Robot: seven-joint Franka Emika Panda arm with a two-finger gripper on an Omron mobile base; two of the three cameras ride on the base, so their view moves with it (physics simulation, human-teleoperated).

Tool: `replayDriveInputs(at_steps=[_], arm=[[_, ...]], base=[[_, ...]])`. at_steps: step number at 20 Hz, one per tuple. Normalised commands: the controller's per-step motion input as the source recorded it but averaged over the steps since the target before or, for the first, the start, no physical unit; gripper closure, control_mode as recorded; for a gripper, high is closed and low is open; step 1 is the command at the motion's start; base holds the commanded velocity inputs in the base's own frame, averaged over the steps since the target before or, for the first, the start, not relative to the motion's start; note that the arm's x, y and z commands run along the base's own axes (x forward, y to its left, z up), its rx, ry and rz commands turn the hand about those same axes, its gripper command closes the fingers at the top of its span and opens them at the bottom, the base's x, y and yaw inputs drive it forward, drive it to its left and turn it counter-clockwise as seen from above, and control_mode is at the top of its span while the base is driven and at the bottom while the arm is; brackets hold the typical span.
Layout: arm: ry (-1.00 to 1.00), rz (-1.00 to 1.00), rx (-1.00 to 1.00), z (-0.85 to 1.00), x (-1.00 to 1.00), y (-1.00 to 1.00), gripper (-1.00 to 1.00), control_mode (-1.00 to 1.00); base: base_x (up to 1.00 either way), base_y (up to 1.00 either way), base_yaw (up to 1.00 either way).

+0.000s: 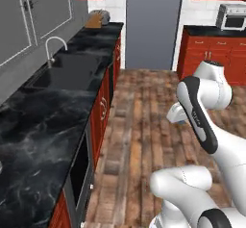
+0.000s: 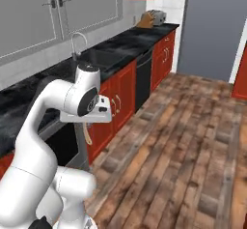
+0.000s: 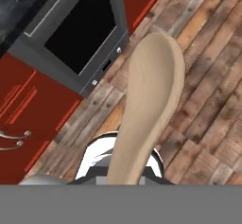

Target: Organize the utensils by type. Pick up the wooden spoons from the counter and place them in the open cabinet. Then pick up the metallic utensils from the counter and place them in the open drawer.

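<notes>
Over wood floor | wooden spoon [image 3: 150, 109] | pale tan, smooth rounded bowl

- The left base view looks forward and down from behind the arm, along the black counter [image 1: 43, 126] and sink [image 1: 65, 73].
- The right base view faces the same counter [image 2: 120, 44] and wood floor [image 2: 183, 141] from the other side.
- The hand view looks down close over a wooden spoon [image 3: 149, 100] at floor and red fronts.
</notes>
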Motion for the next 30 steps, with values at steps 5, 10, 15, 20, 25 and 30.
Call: replayDriveInputs(at_steps=[5, 10, 15, 20, 25, 30], arm=[[0.00, 0.00, 0.00, 0.00, 0.00, 0.00, 1.00, 1.00], [0.00, 0.00, 0.00, 0.00, 0.00, 0.00, 1.00, 1.00], [0.00, 0.00, 0.00, 0.00, 0.00, 0.00, 1.00, 1.00], [0.00, 0.00, 0.00, 0.00, 0.00, 0.00, 1.00, 1.00], [0.00, 0.00, 0.00, 0.00, 0.00, 0.00, 1.00, 1.00], [0.00, 0.00, 0.00, 0.00, 0.00, 0.00, 1.00, 1.00]], base=[[0.05, 0.07, -0.77], [0.08, 0.07, -0.73], [0.28, 0.09, -0.36], [0.50, 0.07, -0.17], [0.64, 0.09, -0.20], [0.76, 0.05, -0.19]])
